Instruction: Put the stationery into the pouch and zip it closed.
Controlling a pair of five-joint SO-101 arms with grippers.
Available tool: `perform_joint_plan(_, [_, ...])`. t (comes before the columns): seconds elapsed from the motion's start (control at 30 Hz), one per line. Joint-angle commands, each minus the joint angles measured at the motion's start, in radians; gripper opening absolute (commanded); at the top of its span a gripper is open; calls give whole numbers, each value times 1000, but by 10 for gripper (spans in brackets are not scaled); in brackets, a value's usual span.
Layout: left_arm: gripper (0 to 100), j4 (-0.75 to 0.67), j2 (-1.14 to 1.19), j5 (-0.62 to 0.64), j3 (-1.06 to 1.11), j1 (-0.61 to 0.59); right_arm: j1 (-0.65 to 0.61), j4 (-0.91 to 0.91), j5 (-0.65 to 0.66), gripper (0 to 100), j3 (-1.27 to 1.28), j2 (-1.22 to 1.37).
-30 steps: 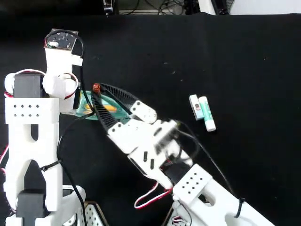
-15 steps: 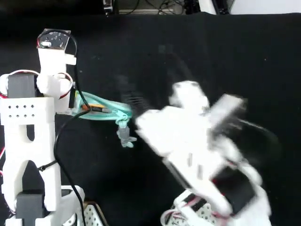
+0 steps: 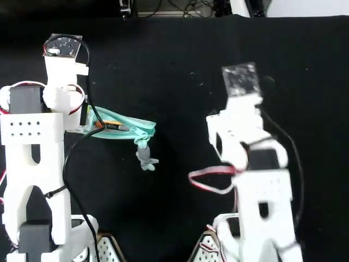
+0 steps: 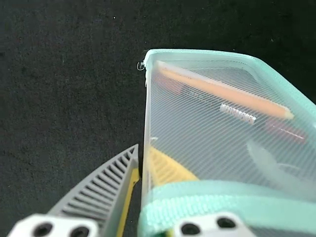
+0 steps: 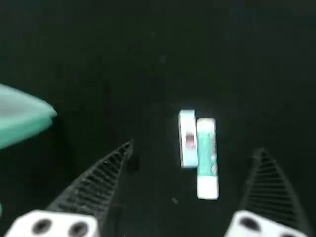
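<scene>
Grey ribbed plastic, item 1: left gripper point(image 4: 148, 165), clamped on one short end of the pouch point(image 4: 217, 123). One finger lies outside the mesh wall. A yellow pad shows through the wall from the other side.

Item 2: pouch, mint-edged, translucent striped wall. In the high view it lies at about 9 o'clock from the table's middle, its near end under the left arm point(image 3: 32, 142). Contents seen through the wall: an orange pencil point(image 4: 222, 91) lying slantwise, and a reddish object (too blurred to name). Whether the zip is open or shut cannot be told.

Item 3: pull strap point(image 3: 145, 155), pale teal, at the pouch's 3 o'clock end, trailing toward 6 o'clock onto the cloth.

Item 4: right gripper point(image 5: 195, 148), fingers spread wide apart and holding nothing, above the cloth.

Item 5: eraser point(image 5: 187, 139), a small white-and-teal block on the cloth, beyond the spread fingers and between their lines.

Item 6: glue stick point(image 5: 207, 158), white with a green band, just beside the eraser and parallel to it (contact uncertain). Both lie well apart from the pouch.

Item 7: right arm point(image 3: 245, 142), white, at about 4 o'clock in the high view.

Item 8: black cloth point(image 3: 174, 65), covering the table.
</scene>
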Motion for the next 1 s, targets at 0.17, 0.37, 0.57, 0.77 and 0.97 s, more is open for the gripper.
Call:
perform_joint_plan(0.17, [30, 11, 12, -3, 2, -24, 15, 98, 61, 231, -472, 680])
perform_joint_plan(0.37, [30, 11, 6, -3, 7, -24, 86, 239, 120, 231, -855, 1043])
perform_joint_plan(0.57, [30, 11, 15, -2, 8, -24, 118, 388, 206, 231, -1187, 1340])
perform_joint_plan(0.77, [30, 11, 14, -2, 8, -24, 110, 493, 245, 230, -1457, 1573])
perform_joint_plan(0.97, [30, 11, 15, -2, 8, -24, 107, 643, 310, 214, -1682, 1765])
